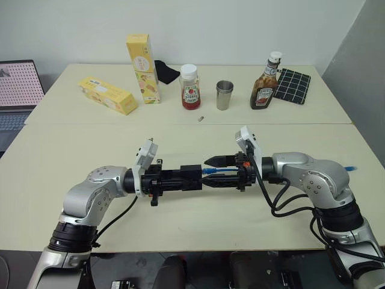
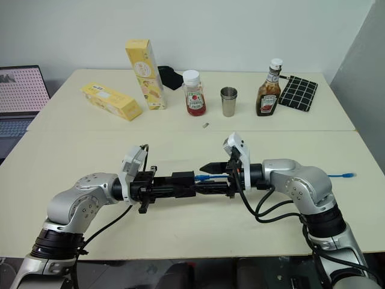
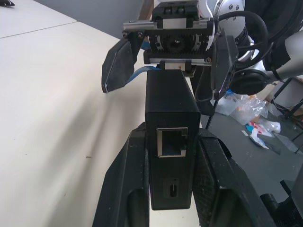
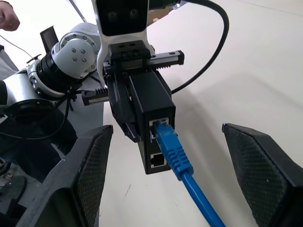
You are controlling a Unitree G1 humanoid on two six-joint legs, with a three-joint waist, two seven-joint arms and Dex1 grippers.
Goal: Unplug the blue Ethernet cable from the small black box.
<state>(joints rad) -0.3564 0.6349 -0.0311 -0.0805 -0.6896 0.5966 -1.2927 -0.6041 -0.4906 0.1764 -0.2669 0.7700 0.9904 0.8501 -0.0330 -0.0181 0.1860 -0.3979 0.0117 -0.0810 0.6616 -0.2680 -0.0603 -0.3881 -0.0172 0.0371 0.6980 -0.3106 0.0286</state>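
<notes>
Approach step: left gripper (image 4: 124,99) fingers clamp the small black box (image 4: 150,116); right gripper (image 4: 165,182) fingers spread wide around the blue Ethernet cable (image 4: 174,153), plug seated. Next: close on plug, pull straight out.

Left end effector (image 1: 191,178) gripping small black box (image 1: 191,175), blue Ethernet cable (image 1: 212,171) plugged in, right end effector (image 1: 212,170) spread around it

Left end effector (image 1: 180,178) clamped tight, pointing level toward right end effector (image 1: 218,170), whose fingers spread wide, both arms meeting mid-table
</notes>
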